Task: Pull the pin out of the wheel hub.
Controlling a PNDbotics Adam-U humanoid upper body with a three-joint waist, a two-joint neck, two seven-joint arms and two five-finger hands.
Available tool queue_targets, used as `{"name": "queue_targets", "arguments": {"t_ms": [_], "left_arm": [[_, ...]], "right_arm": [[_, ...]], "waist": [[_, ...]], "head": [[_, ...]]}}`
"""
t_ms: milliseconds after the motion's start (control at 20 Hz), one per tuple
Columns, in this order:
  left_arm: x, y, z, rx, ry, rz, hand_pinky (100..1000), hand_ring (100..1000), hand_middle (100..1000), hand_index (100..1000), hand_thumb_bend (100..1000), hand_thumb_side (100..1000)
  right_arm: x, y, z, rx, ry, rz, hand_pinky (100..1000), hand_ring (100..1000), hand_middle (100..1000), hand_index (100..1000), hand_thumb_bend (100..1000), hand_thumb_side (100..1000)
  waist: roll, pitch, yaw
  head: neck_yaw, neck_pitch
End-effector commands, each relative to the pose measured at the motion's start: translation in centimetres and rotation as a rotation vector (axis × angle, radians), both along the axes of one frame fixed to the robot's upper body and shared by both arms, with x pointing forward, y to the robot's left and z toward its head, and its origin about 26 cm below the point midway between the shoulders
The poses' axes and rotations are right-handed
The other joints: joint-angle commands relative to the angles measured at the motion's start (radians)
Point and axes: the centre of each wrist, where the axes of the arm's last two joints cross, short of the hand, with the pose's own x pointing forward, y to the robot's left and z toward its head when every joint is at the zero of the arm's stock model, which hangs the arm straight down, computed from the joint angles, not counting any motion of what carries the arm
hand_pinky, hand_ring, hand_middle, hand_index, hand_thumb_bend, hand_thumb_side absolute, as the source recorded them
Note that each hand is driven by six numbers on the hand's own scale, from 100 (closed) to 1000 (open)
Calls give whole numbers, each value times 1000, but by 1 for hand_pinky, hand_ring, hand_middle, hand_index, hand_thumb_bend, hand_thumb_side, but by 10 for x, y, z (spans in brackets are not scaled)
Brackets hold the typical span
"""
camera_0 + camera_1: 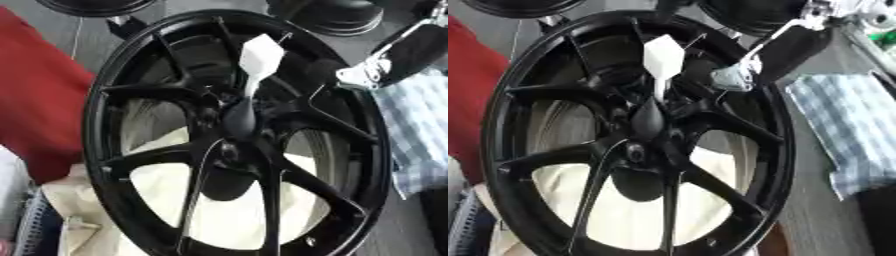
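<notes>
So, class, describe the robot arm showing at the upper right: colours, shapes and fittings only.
The right arm is a broad, flat black segment, edged above with a thin silver strip. A pale silver bracket-like joint is at its lower end. No cables or markings show.

Floor: grey, smooth.
Right: blue-white checked cloth lying flat.
Left: red fabric.
Below: cream sheet.
Top: dark round bases.

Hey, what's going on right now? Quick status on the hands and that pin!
Right arm at the wheel's upper right rim, fingers not discernible. Left hand out of view. White pin seated in the black wheel hub, sticking out. Nothing blocking it.
</notes>
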Motion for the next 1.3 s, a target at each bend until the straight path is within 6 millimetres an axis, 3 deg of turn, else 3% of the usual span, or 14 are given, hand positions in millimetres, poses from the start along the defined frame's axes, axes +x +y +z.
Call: {"name": "queue_targets", "arguments": {"t_ms": [50, 400, 1300], "left_arm": [[-2, 2, 10, 16, -40, 2, 775, 804, 620, 780, 100, 666], [-2, 2, 12, 17, -46, 2, 775, 804, 617, 780, 100, 669], [-2, 2, 14, 19, -53, 12, 775, 805, 613, 778, 100, 678]], "right_arm": [[5, -3, 9, -16, -21, -25, 905, 968, 856, 849, 322, 374], [19, -7, 11, -16, -20, -54, 910, 983, 874, 865, 354, 361], [29, -14, 3, -63, -25, -73, 910, 981, 869, 862, 382, 386]], "waist": [[5, -14, 7], [-4, -1, 24], [-31, 39, 44]], "head": [[-23, -2], [-33, -8], [-28, -54]]}}
